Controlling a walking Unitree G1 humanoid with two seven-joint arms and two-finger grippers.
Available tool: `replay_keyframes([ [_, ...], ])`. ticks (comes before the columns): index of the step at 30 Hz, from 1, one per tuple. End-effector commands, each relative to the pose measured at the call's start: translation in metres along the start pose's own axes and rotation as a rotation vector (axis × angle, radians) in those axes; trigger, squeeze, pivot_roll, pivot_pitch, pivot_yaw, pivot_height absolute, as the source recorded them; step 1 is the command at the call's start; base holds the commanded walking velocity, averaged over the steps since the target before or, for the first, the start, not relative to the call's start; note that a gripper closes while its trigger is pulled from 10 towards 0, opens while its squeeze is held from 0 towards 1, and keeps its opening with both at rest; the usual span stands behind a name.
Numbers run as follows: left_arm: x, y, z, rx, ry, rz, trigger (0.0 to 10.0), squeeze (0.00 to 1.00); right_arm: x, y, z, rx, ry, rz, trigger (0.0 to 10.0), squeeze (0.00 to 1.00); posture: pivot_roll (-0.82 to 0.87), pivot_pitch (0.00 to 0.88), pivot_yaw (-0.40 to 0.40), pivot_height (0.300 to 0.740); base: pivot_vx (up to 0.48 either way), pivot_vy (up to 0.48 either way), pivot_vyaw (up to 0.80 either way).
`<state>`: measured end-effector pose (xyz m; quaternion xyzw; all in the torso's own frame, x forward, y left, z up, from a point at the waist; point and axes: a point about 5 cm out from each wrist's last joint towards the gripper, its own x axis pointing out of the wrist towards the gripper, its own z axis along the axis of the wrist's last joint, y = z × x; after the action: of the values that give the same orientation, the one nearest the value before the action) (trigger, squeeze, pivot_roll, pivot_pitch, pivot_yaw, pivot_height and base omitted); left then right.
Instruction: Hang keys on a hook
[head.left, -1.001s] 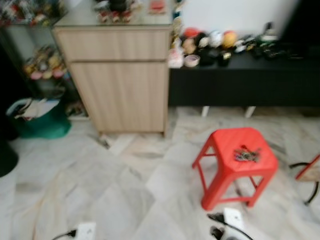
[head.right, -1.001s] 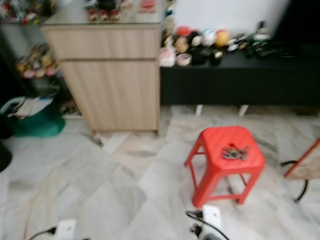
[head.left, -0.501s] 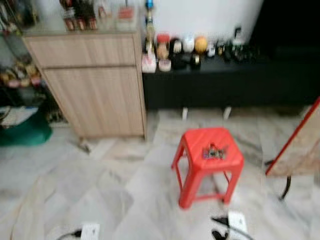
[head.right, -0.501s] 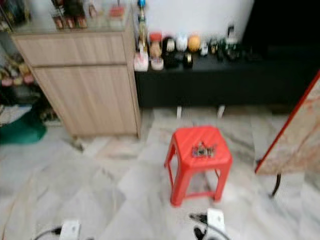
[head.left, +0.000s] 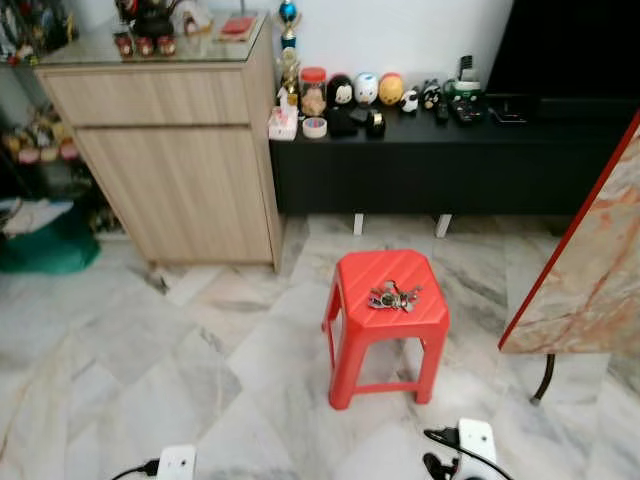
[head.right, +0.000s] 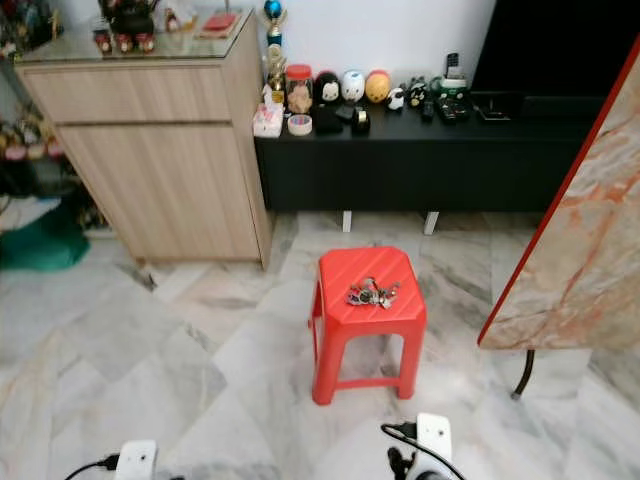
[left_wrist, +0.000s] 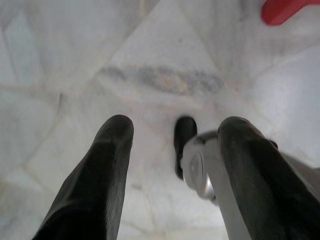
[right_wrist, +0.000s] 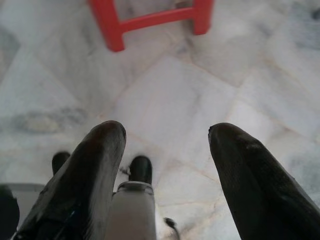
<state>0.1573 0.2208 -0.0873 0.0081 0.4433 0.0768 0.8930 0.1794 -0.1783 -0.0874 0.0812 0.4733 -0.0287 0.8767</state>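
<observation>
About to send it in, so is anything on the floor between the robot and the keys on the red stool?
Nothing visible blocks the bunch of metal keys on the red plastic stool; only bare marble floor lies before it.

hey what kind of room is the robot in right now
Probably a home living room: a low black console lined with figurines and remotes, a wooden cabinet, a marble-tiled floor, and keys lying on a red plastic stool.
</observation>
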Motion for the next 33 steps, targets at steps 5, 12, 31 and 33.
replay_keyframes([
  [5, -0.0007, 0.0058, -0.002, -0.019, 0.014, -0.002, 10.0, 0.0, 0.0006, 0.0039, 0.0015, 0.01, -0.012, 0.01, 10.0, 0.0, 0.08, 0.027, -0.028, 0.74, 0.0, 0.0, 0.0],
  [12, -0.0009, 0.0047, -0.0032, -0.018, 0.019, -0.005, 10.0, 0.0, 0.0006, 0.004, 0.0017, 0.013, -0.014, 0.01, 10.0, 0.0, 0.08, 0.027, -0.028, 0.74, 0.0, 0.0, 0.0],
  [31, -0.0016, 0.0042, -0.0069, -0.005, 0.038, -0.016, 10.0, 0.0, 0.0007, 0.0042, 0.0021, 0.018, -0.016, 0.011, 10.0, 0.0, 0.07, 0.026, -0.028, 0.74, 0.234, 0.0, 0.0],
  [33, -0.0016, 0.0044, -0.007, -0.005, 0.038, -0.016, 10.0, 0.0, 0.0007, 0.0042, 0.0021, 0.018, -0.016, 0.011, 10.0, 0.0, 0.07, 0.026, -0.028, 0.74, 0.36, 0.0, 0.0],
])
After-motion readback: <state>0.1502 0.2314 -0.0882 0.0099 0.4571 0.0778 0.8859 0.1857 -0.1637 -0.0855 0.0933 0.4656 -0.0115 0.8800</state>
